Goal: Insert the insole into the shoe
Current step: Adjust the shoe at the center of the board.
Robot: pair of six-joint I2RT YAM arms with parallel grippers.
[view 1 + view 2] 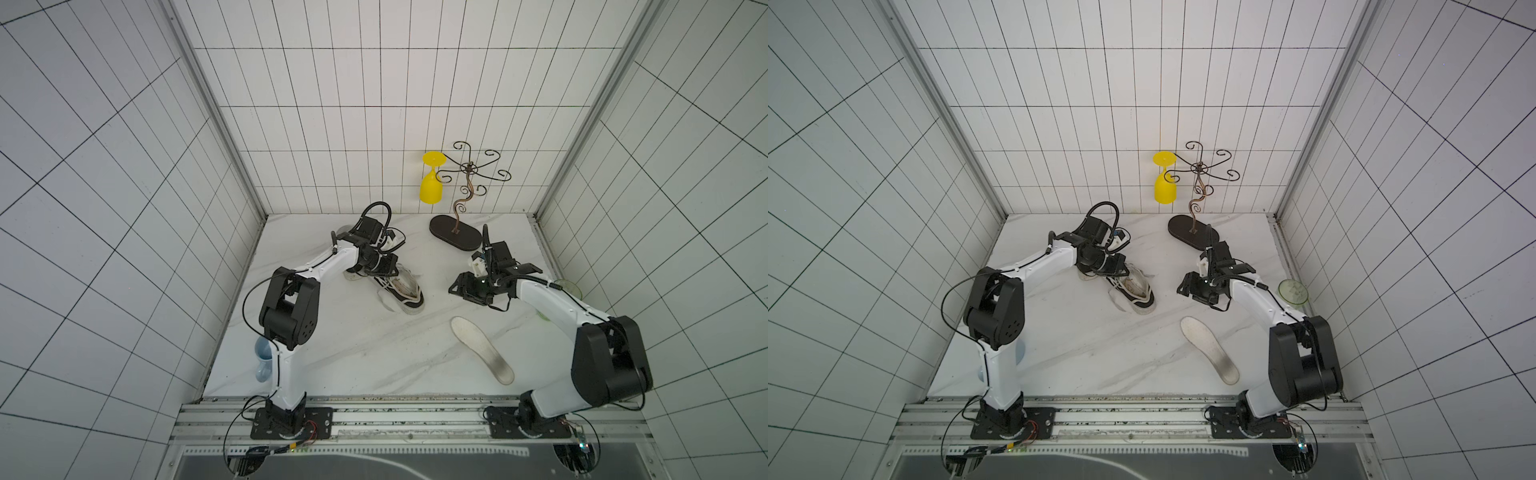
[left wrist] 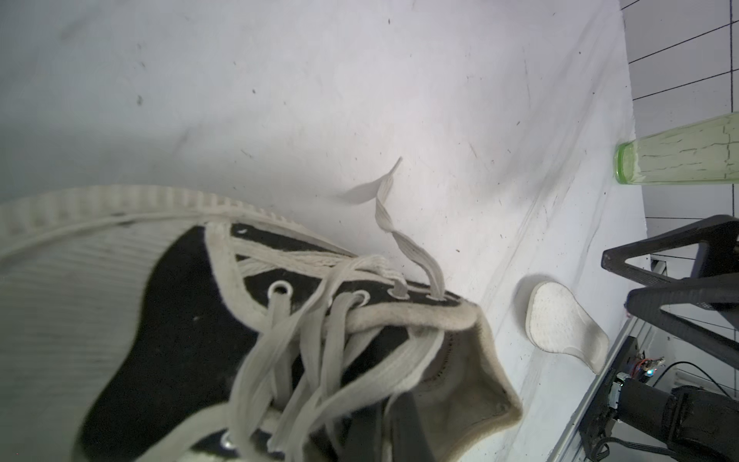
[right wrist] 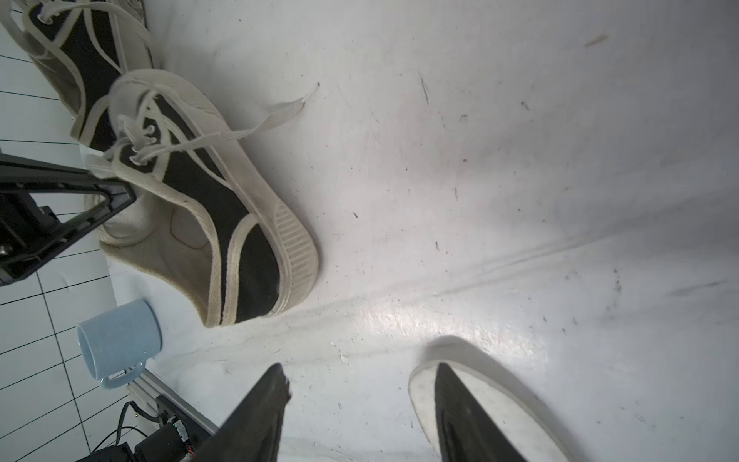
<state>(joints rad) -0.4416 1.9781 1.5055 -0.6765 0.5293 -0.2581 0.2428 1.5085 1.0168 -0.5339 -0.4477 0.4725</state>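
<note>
In both top views the shoe (image 1: 401,291) lies mid-frame on the table (image 1: 353,353), with the left hand (image 1: 388,270) clamped on its upper edge beside the laces (image 2: 320,344). The insole (image 1: 482,349) lies flat to the shoe's lower right, apart from it. The right hand (image 1: 455,289), its fingers spread apart, hangs just above the insole's upper end

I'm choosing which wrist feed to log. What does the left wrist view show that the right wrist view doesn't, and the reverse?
Only the left wrist view shows the green glass. Only the right wrist view shows the blue mug. Both show the shoe, black with white trim, and the insole lying on the table, outside the shoe.
</note>
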